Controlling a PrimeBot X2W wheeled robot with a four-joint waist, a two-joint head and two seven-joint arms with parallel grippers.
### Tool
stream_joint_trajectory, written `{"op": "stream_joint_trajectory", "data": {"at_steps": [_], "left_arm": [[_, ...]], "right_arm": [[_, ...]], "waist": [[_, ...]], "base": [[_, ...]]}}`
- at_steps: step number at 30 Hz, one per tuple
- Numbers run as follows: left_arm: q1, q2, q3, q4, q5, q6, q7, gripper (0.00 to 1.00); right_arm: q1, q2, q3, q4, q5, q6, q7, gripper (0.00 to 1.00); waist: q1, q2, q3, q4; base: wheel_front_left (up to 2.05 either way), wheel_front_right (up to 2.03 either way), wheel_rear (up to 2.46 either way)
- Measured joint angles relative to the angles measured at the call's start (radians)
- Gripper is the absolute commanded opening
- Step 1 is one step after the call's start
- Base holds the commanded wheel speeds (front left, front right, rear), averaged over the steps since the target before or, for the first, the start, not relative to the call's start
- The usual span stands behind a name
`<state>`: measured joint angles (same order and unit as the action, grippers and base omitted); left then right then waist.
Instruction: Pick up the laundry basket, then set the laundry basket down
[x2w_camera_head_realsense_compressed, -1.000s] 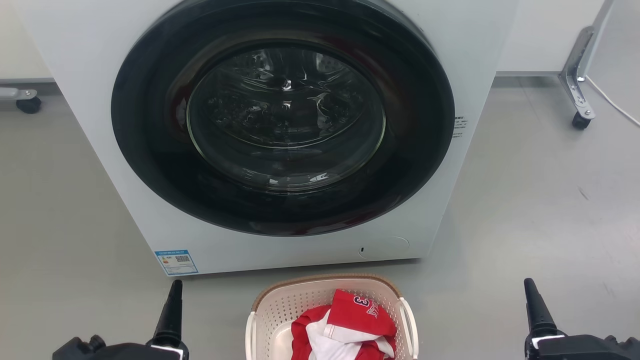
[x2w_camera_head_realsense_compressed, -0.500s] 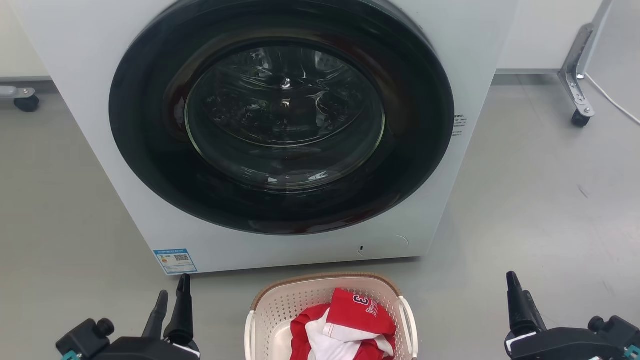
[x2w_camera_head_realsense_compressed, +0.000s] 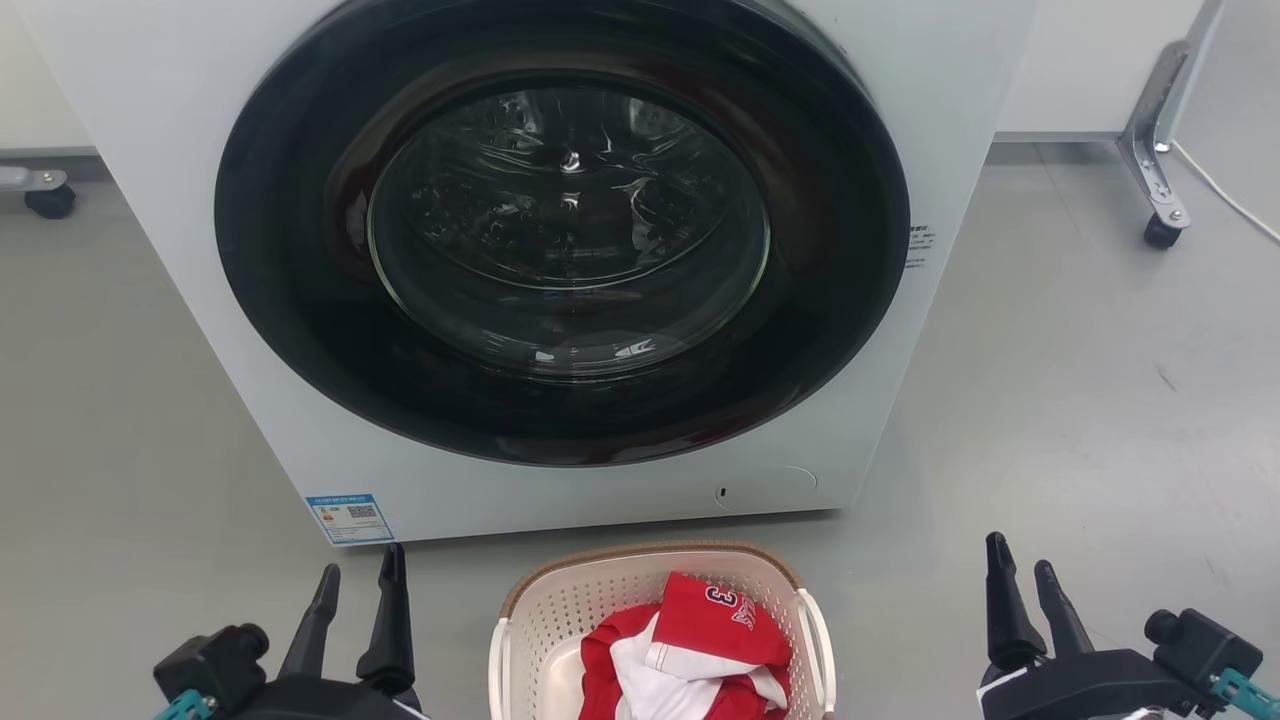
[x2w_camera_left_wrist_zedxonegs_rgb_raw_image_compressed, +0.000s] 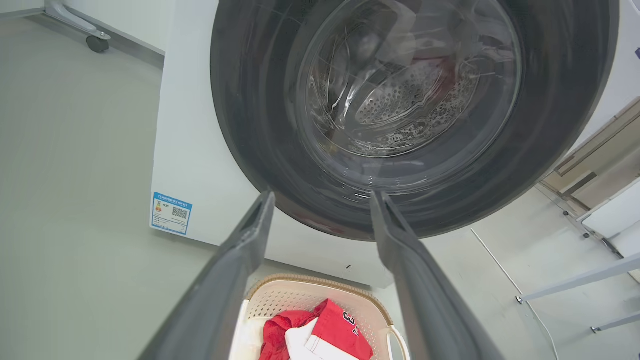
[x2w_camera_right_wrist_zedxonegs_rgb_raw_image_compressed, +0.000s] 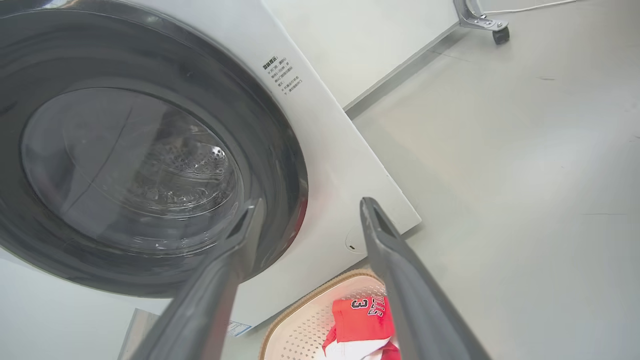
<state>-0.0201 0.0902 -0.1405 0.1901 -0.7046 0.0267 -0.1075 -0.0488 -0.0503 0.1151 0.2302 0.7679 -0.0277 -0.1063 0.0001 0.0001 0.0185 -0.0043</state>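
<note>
We find the laundry basket (x2w_camera_head_realsense_compressed: 562, 612) standing upright on the grey floor (x2w_camera_head_realsense_compressed: 1060, 400), just in front of the washer (x2w_camera_head_realsense_compressed: 880, 300) and apart from it. It has cream perforated walls, a brown woven-look rim, rounded corners and a white handle on each side. Inside lies a crumpled red and white garment (x2w_camera_head_realsense_compressed: 715, 625) bearing a numeral 3. The head view's lower edge cuts off its near end.

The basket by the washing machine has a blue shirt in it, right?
No. The shirt in the laundry basket is red and white, not blue, as the head view shows. It does sit by the washing machine.
</note>
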Motion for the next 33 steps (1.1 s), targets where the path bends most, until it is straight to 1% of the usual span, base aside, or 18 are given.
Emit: {"op": "stream_joint_trajectory", "data": {"at_steps": [28,29,33], "left_arm": [[0.007,0.003,-0.075,-0.063,0.466,0.071,-0.102,1.0],[0.007,0.003,-0.082,-0.067,0.493,0.074,-0.112,1.0],[0.007,0.004,-0.095,-0.073,0.556,0.085,-0.125,1.0]], "right_arm": [[0.0,-0.002,0.087,-0.065,-0.426,-0.069,-0.104,1.0],[0.0,-0.002,0.092,-0.068,-0.461,-0.073,-0.113,1.0],[0.0,-0.002,0.105,-0.077,-0.52,-0.085,-0.125,1.0]], "waist": [[-0.0001,0.0,0.014,0.001],[-0.0001,0.0,0.015,0.001],[-0.0001,0.0,0.016,0.001]], "base": [[0.0,0.0,0.0],[0.0,0.0,0.0],[0.0,0.0,0.0]]}}
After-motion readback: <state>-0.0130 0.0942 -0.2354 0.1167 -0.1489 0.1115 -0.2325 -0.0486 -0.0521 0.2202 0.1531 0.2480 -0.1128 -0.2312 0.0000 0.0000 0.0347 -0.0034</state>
